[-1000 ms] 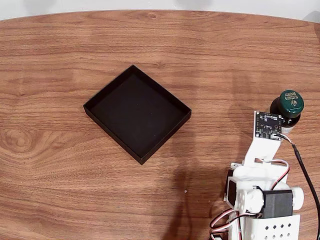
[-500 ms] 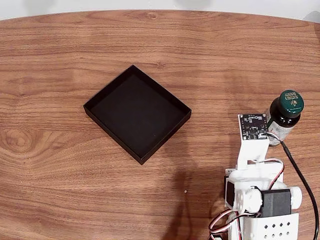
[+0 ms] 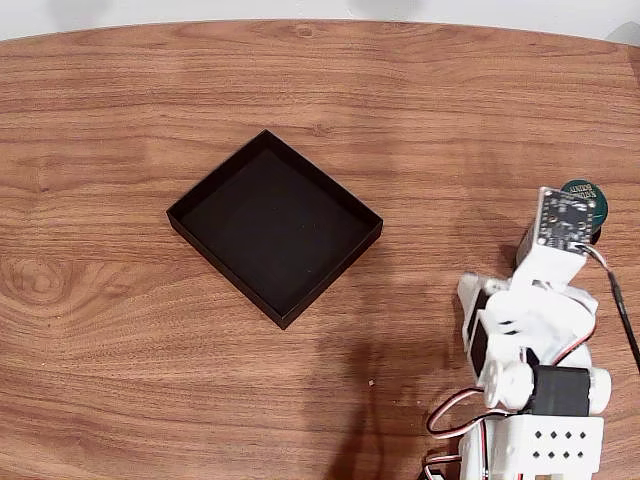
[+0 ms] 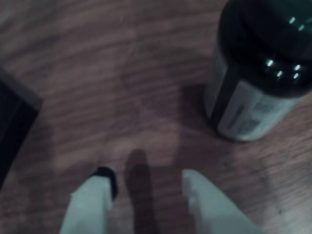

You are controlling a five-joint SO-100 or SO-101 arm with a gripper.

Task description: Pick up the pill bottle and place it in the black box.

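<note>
Pill bottle upright on wood-grain table, black box well apart, end effector parted, empty

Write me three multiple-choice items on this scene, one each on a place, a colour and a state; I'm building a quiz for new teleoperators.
1. In the fixed view, where does the pill bottle stand?
A. inside the black box
B. on the table near the right edge
C. at the table's left end

2. What colour is the bottle's cap?
A. dark green
B. red
C. white

3. How is the gripper?
A. shut on the bottle
B. open, holding nothing
C. shut on the box

Answers: 1 B, it stands on bare wood, well right of the black box. 2 A, the green cap shows beside the arm. 3 B, the wrist view shows parted fingers with wood between.
</note>
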